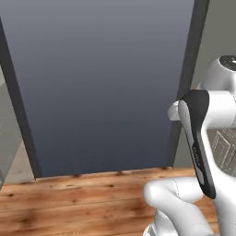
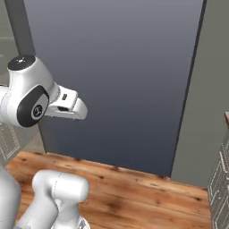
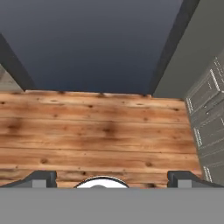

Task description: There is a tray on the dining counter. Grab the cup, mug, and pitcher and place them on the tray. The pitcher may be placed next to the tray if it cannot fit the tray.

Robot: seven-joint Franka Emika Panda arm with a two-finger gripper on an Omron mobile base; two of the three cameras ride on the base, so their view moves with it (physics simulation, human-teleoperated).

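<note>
Facing a broad dark blue-grey wall panel (image 1: 106, 83) above a knotty warm-brown wooden plank floor (image 3: 100, 131). Two-finger dark-tipped gripper (image 3: 112, 178) spread wide, holding nothing, hanging over the planks. Grey slatted cabinet front (image 3: 209, 118) just beside, at the right.

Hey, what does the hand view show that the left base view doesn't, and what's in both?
Hand view alone: the claw with its two dark tips spread wide apart and nothing between them, plus grey panelled cabinet fronts along the right edge. Left base view alone: the white arm with its dark joint cover, rising at the right. Both share the wooden plank floor and the big dark blue-grey panel with its dark frame.
</note>
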